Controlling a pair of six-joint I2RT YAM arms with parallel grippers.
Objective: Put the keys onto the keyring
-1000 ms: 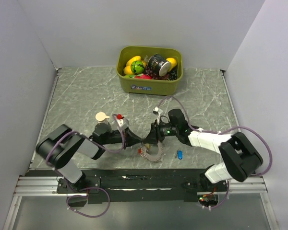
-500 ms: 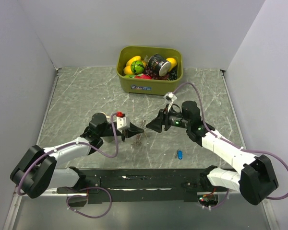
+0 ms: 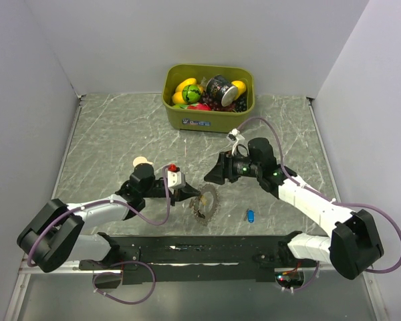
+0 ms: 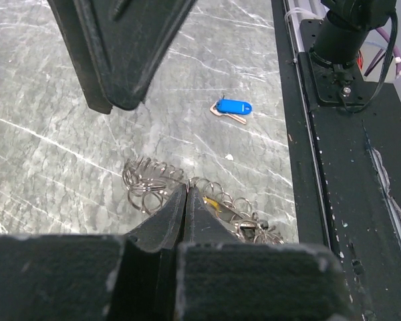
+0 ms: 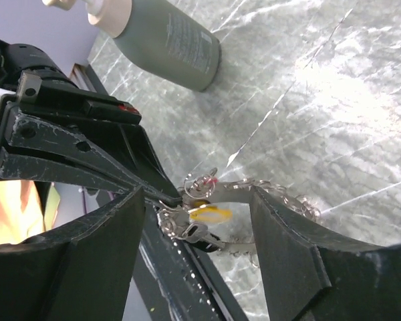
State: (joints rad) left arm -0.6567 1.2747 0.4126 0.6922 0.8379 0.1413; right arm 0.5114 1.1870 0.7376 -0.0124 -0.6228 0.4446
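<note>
Two keys are carried by the silvery beaded-chain keyring (image 3: pixel 205 200): the yellow-tagged key (image 5: pixel 210 214) and, seemingly, the red-tagged key (image 5: pixel 210 180). The chain is pinched in the clenched left hand (image 4: pixel 187 194). The right hand (image 3: pixel 212 176) has been spread wide and drawn off it, so threading the blue-tagged key (image 3: pixel 250 215) remains. That key is left loose on the grey marbled tabletop (image 3: pixel 113 134), enclosed by plain pale walls (image 3: pixel 187 33).
</note>
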